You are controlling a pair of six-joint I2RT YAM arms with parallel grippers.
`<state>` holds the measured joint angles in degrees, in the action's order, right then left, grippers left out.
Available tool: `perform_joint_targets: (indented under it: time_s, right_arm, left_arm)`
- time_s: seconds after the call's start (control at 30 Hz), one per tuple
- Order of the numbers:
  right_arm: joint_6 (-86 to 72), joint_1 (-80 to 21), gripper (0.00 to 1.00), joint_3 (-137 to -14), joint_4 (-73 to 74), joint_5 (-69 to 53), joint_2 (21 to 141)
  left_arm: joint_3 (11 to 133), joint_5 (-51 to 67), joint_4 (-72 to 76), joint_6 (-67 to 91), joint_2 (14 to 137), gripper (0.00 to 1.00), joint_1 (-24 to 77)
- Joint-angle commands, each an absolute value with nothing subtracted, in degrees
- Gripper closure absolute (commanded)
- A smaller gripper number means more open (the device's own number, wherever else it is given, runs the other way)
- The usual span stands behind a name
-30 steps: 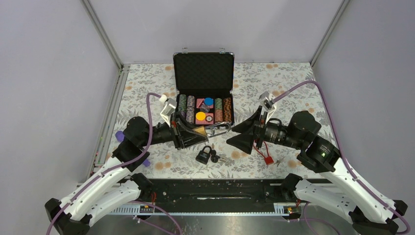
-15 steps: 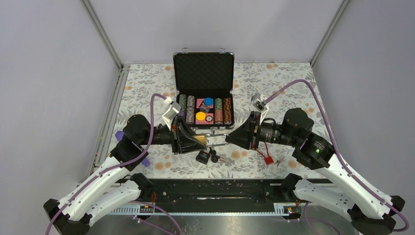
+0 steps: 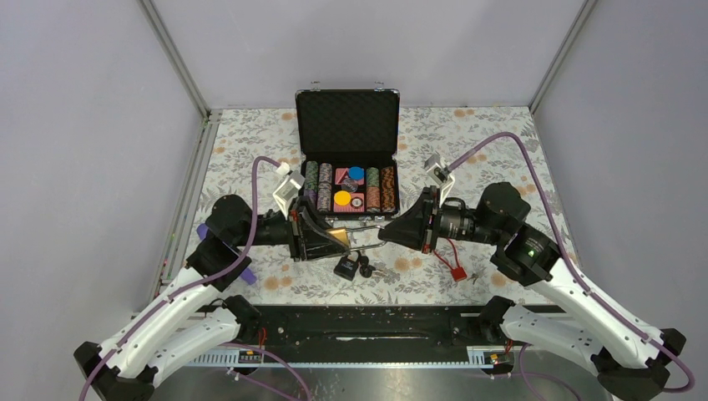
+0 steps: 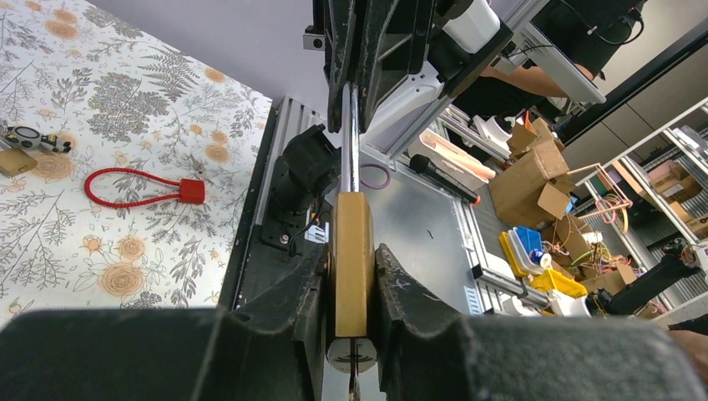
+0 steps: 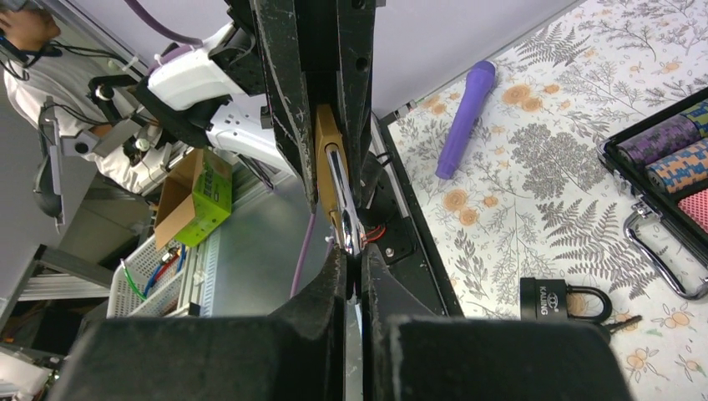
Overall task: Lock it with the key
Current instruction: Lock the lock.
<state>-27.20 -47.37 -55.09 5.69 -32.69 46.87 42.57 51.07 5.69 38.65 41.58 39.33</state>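
Observation:
A brass padlock (image 4: 351, 251) with a long silver shackle (image 4: 350, 134) is held above the table, my left gripper (image 4: 351, 271) shut on its body. The shackle points toward my right gripper (image 5: 354, 255), which is shut on the shackle's tip (image 5: 344, 209). From above, the padlock (image 3: 338, 237) spans the gap between the left gripper (image 3: 334, 240) and the right gripper (image 3: 383, 231). At the padlock's base, a thin dark blade sits in the round keyhole (image 4: 351, 355); I cannot tell if it is the key. Small keys (image 3: 377, 271) lie on the table.
A black padlock (image 3: 346, 266) lies on the flowered table under the grippers, seen also in the right wrist view as the black padlock (image 5: 553, 299). A red cable lock (image 3: 455, 267) lies to the right, an open case of poker chips (image 3: 348, 159) behind, a purple marker (image 5: 463, 117) at the left.
My right gripper has moved left to the brass padlock and closed on the tip of its shackle. The left gripper kept its hold and shifted only slightly.

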Motion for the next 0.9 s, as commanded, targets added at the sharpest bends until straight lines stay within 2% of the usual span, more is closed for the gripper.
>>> perform_joint_targets:
  time_s: [0.0, 0.5, 0.87]
  right_arm:
    - [-31.2, -48.1, 1.0, -53.6, -3.4, -33.8, 51.4]
    - [-28.9, -57.0, 1.0, -51.8, -3.5, -34.0, 59.7]
    - [-26.9, -57.1, 1.0, -46.9, 2.0, -28.6, 52.2]
  left_arm:
    - [44.3, 50.1, 13.9, 40.5, 42.8, 1.0, 40.6]
    - [49.4, 39.4, 8.2, 38.6, 48.6, 1.0, 41.1]
    - [50.5, 37.9, 2.6, 34.4, 45.6, 1.0, 39.0]
